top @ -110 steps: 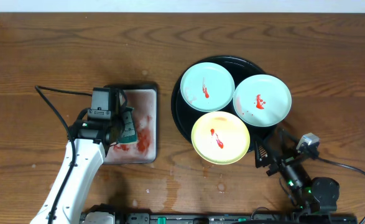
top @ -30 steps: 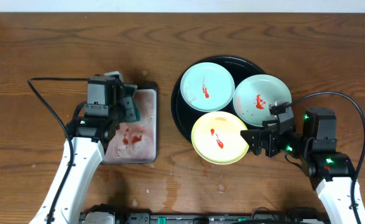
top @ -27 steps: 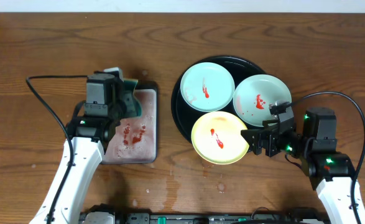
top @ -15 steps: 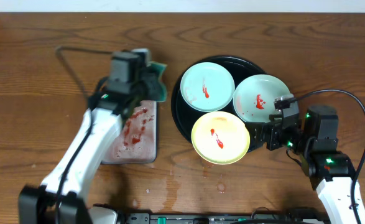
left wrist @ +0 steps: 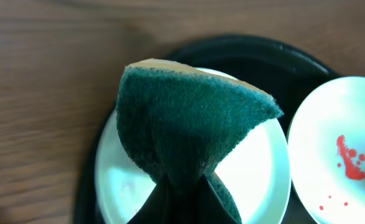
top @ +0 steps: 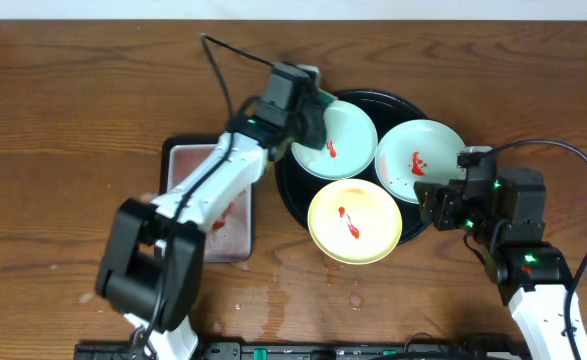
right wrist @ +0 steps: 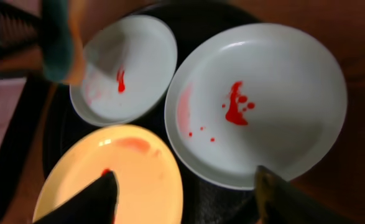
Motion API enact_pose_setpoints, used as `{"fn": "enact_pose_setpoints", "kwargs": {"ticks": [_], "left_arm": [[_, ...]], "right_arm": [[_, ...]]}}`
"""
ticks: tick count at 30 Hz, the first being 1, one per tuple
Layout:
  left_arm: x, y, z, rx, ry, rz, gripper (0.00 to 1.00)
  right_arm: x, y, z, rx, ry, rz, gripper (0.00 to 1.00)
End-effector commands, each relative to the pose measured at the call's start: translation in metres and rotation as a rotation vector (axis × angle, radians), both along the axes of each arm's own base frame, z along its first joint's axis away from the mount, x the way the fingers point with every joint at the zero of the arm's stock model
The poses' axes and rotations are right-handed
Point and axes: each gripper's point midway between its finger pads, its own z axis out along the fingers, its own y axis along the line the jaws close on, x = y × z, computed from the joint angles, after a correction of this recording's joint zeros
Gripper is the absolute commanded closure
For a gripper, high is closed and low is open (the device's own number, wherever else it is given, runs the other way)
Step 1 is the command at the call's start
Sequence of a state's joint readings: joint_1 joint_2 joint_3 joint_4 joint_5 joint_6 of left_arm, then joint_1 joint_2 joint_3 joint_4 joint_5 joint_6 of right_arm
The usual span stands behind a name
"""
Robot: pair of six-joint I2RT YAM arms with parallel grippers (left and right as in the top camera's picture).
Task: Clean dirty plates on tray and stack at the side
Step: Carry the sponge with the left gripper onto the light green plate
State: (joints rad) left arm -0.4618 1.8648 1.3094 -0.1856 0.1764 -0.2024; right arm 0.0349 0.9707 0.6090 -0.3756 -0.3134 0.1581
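Right tool: positioned at the near right edge of the black tray. The right wrist view shows its jaws standing well apart, with the near rim of the right mint plate between them and nothing gripped. The overhead view does not resolve this gap.

Yellow plate: nearest plate, lying on the tray's near rim, with a red smear.

Both mint plates carry red sauce. The left mint plate lies inside the tray; the right one overhangs the tray's right rim.

Left tool: clamped on a folded green sponge. The left wrist view shows it above the left mint plate.

Overhead and right wrist views: a red-stained rectangular tray on the counter, left.
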Motion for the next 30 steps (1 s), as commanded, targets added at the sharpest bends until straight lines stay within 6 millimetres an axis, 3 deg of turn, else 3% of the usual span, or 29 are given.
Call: {"fn": "enact_pose_setpoints", "kwargs": {"ticks": [1, 5, 12, 17, 22, 30], "left_arm": [[0.014, -0.005, -0.003, -0.029, -0.001, 0.061, 0.93], [0.011, -0.008, -0.021, -0.029, 0.043, 0.063, 0.93], [-0.001, -0.035, -0.024, -0.058, 0.054, -0.006, 0.93], [0.006, -0.049, -0.034, -0.101, 0.046, 0.024, 0.93], [0.018, -0.051, -0.044, -0.163, 0.054, 0.087, 0.93], [0.010, -0.037, -0.075, -0.125, 0.158, 0.140, 0.93]], "right_arm": [[0.009, -0.006, 0.015, -0.003, -0.043, -0.041, 0.37], [0.009, -0.006, 0.014, -0.004, -0.043, -0.041, 0.39], [0.012, -0.007, 0.001, -0.009, 0.002, -0.044, 0.40], [0.013, -0.003, -0.011, 0.010, 0.053, -0.048, 0.41], [0.011, -0.001, -0.012, 0.014, 0.056, -0.040, 0.41], [0.011, -0.001, -0.012, 0.014, 0.056, -0.040, 0.41]]}}
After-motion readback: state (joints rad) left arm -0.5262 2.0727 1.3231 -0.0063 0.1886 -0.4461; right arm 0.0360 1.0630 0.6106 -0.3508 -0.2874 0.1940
